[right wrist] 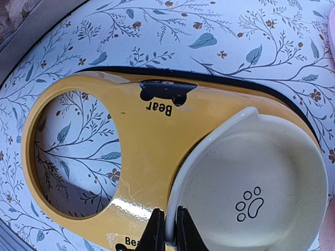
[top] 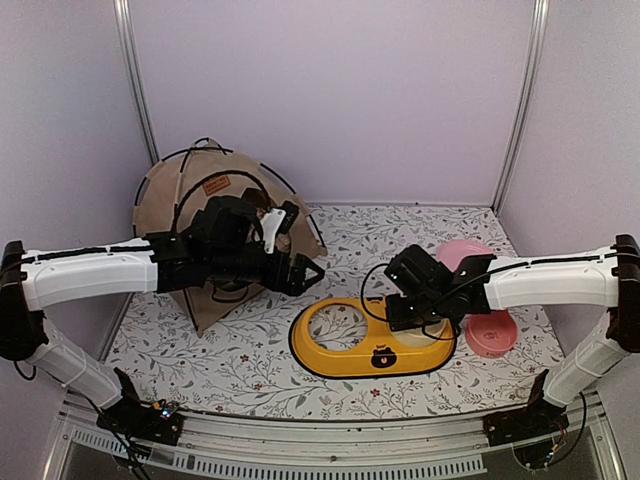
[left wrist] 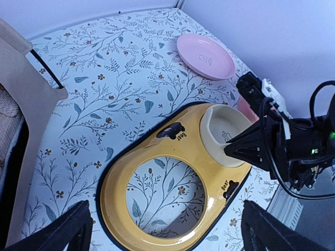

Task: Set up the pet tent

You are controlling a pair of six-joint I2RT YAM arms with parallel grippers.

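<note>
Tent (top: 155, 200) back-left on mat (top: 240, 350): tan fabric in a rough dome, black poles (top: 177, 210) bowed over it, brown label (top: 215, 185) near top, seemingly half-raised. Left claw (top: 312, 272) spread wide, empty, just beside. Right claw (right wrist: 168, 232) pinching bowl (right wrist: 251, 193) rim in tray (right wrist: 136, 136).

Lab test booth: plain lilac walls (top: 330, 90), metal frame posts (top: 135, 75), floral-covered counter (top: 250, 360), arms bolted at edge.
</note>
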